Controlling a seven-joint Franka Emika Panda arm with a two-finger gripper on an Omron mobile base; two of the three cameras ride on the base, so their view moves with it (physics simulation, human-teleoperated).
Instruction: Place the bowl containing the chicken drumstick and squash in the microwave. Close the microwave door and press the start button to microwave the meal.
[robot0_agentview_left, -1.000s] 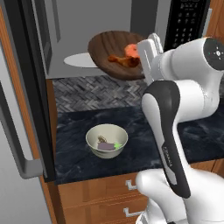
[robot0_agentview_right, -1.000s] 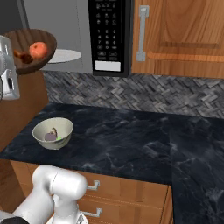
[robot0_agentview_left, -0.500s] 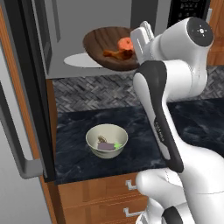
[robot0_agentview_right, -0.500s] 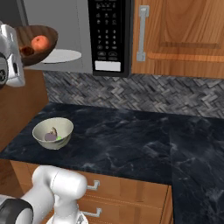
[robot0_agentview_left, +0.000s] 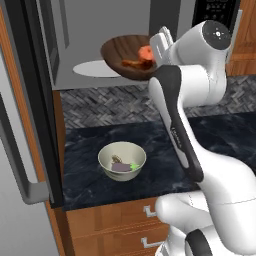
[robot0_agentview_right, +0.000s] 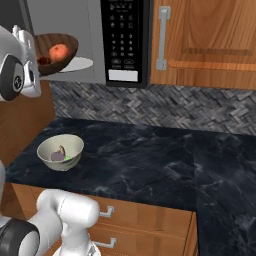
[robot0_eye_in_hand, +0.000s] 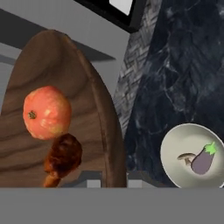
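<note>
A white robot arm holds a wide, dark brown wooden bowl (robot0_agentview_left: 127, 56) up at the open front of the microwave (robot0_agentview_right: 70, 30), which sits above the desk (robot0_agentview_right: 150, 155). The hand (robot0_agentview_left: 161, 44) grips the bowl at the rim on its right side, jaws drawn narrow on the edge; the fingertips themselves show on either side of the rim. The bowl is in the air, tilted a little, partly over the microwave's white round plate (robot0_agentview_left: 92, 68) and not resting on it.

Inside the bowl lie a round orange-red squash (robot0_eye_in_hand: 46, 112) and, just beside it, an orange-brown chicken drumstick (robot0_eye_in_hand: 62, 159).

The microwave door (robot0_agentview_left: 27, 100) stands swung open to the left of the microwave, its long grey bar handle (robot0_agentview_left: 20, 165) toward the camera. The black keypad panel (robot0_agentview_right: 124, 37) runs down the microwave's right side.

Below the microwave, on the dark marbled desk, stands a smaller cream bowl (robot0_agentview_left: 122, 160) holding a purple eggplant (robot0_eye_in_hand: 201, 159) and a small mushroom (robot0_eye_in_hand: 184, 158). A wooden cabinet (robot0_agentview_right: 205, 40) hangs to the right of the microwave.
</note>
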